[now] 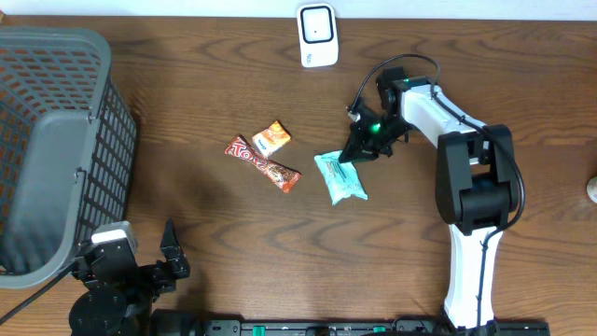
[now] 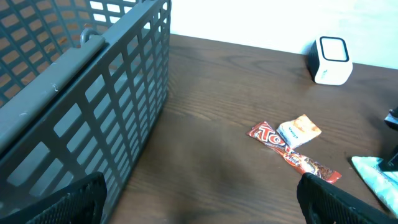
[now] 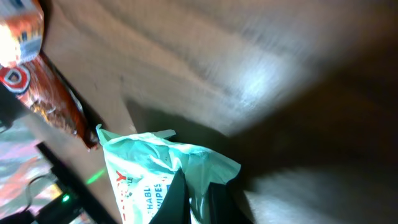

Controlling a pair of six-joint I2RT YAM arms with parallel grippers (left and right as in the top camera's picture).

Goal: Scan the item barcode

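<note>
A dark wood-grain table (image 1: 187, 112) meets a pale wall (image 2: 249, 18). A grey mesh basket (image 1: 103, 159) sits far left of the right gripper (image 1: 359, 149), which is clenched on the upper edge of a crumpled teal wipes packet (image 1: 343, 180) lying on the table beneath its fingertips. The left gripper (image 1: 140, 252) is released.

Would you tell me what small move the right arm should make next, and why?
Probably lift the wipes packet slightly off the table. The right gripper looks shut on its upper edge, while the packet lies on the wood, and the white scanner stands apart at the far edge, so it must come up before travelling there.
</note>
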